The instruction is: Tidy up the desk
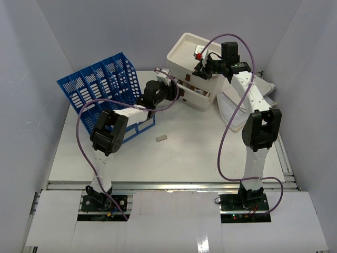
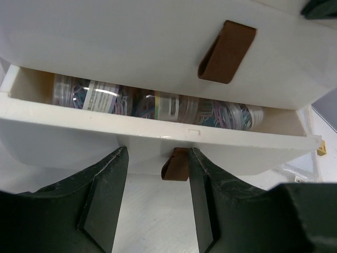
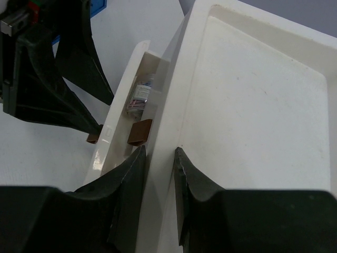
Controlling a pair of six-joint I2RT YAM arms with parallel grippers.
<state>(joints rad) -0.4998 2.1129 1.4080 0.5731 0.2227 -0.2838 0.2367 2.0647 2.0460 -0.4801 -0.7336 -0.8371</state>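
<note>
Plastic, cream and smooth with rounded corners, makes up the drawer box (image 1: 185,52) standing at the far edge of the counter (image 1: 200,153), right of the middle. The counter itself is a wide, flat white slab filling the floor of the overhead view, with a silver metal rail (image 1: 168,184) along its near edge. A slotted blue plastic file rack (image 1: 102,87) leans near the far left corner. A small grey block (image 1: 161,138) lies alone mid-counter, and some white sheets (image 1: 231,108) slope by the right edge

The left wrist view looks into the drawer (image 2: 79,142) under the top one, which stands partly out. Clear jars (image 2: 105,97) of many-coloured clips or bands lie on their sides within. The left claw (image 2: 158,158) is spread, its dark wedge-shaped fingers (image 2: 102,200) either side of a brown strap pull (image 2: 176,164) on the drawer front

The right wrist view shows the box's top as a shallow tray (image 3: 253,105) with a raised rim and a matt, faintly speckled floor. There the right claw (image 3: 159,158) is pressed onto that rim, one finger outside the box and one over the tray
</note>
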